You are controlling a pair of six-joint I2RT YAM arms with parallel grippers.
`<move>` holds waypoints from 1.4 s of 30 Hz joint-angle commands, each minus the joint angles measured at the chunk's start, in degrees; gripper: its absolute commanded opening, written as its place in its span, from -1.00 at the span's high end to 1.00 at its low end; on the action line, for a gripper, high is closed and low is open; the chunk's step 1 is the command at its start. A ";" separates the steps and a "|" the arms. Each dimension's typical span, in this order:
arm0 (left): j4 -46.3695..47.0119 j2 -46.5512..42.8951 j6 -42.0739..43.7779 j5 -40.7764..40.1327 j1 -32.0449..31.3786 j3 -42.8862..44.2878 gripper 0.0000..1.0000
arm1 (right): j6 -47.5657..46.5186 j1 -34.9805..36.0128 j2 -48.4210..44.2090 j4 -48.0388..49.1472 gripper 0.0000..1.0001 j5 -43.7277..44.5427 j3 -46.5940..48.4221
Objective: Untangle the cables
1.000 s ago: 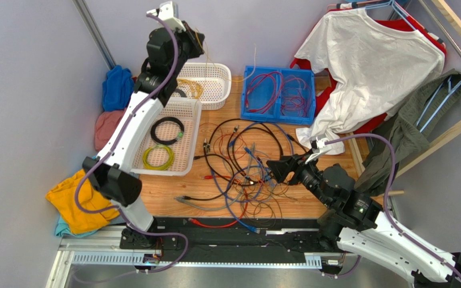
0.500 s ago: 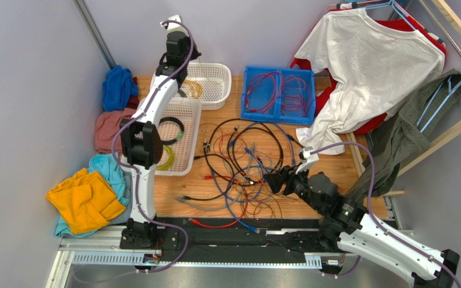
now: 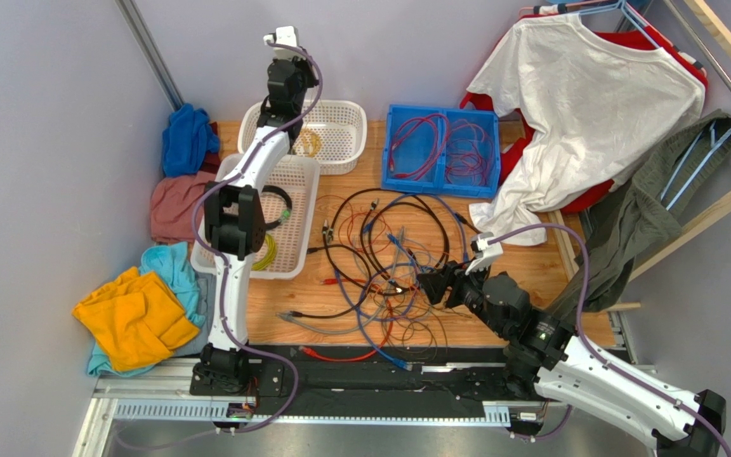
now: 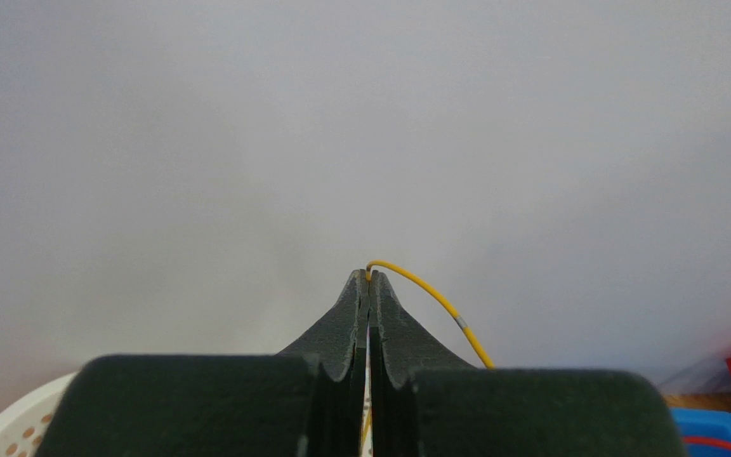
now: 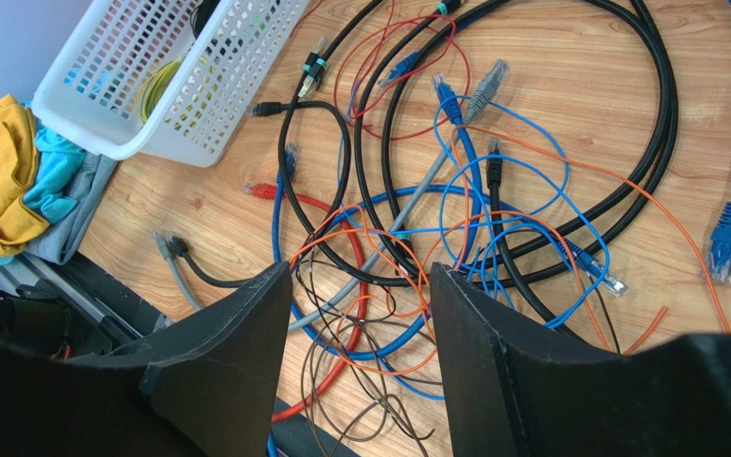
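The cables lie in a loose tangle on the wooden table: black, blue, orange, red, grey and thin brown strands with small plugs. My right gripper hovers over the tangle's near right part, open; in the right wrist view its fingertips straddle orange, blue and brown strands without pinching any. My left gripper is raised at the back over the far white basket, facing the wall. It is shut on a thin yellow wire that arcs out from the tips to the right.
A near white basket holds a black coil and a yellow-green coil. A blue bin holds red cables. Cloths lie at the left, and shirts hang at the right. A black rail edges the table's front.
The left arm has straightened up, its elbow rising from low at the left, with the gripper coming lower at the back. The right gripper came straight down over the tangle.
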 commanded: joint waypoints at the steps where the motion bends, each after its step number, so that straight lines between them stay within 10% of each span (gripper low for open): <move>1: 16.12 -3.23 4.39 5.96 0.32 0.72 1.00 | -1.43 0.21 -1.26 2.77 -0.17 1.82 -0.25; 20: 9.37 5.48 -2.11 8.52 7.00 -1.73 0.96 | -1.96 0.12 0.58 3.47 -0.15 2.35 -0.60; 22: 6.40 6.09 -1.58 8.26 7.00 -0.42 0.57 | -1.79 0.03 1.46 3.65 -0.15 1.91 -0.43; 24: 4.19 6.27 -1.67 7.90 7.00 0.90 -0.40 | -1.61 0.03 1.46 3.56 -0.14 1.65 -0.42; 26: 4.52 4.61 -3.16 6.07 7.00 -0.40 -0.88 | -1.26 0.03 1.38 3.65 -0.14 1.73 -0.51; 42: 17.73 -34.05 -8.78 -0.88 -3.54 -36.60 -0.92 | 0.68 0.12 -1.79 -3.46 -0.16 9.80 4.92</move>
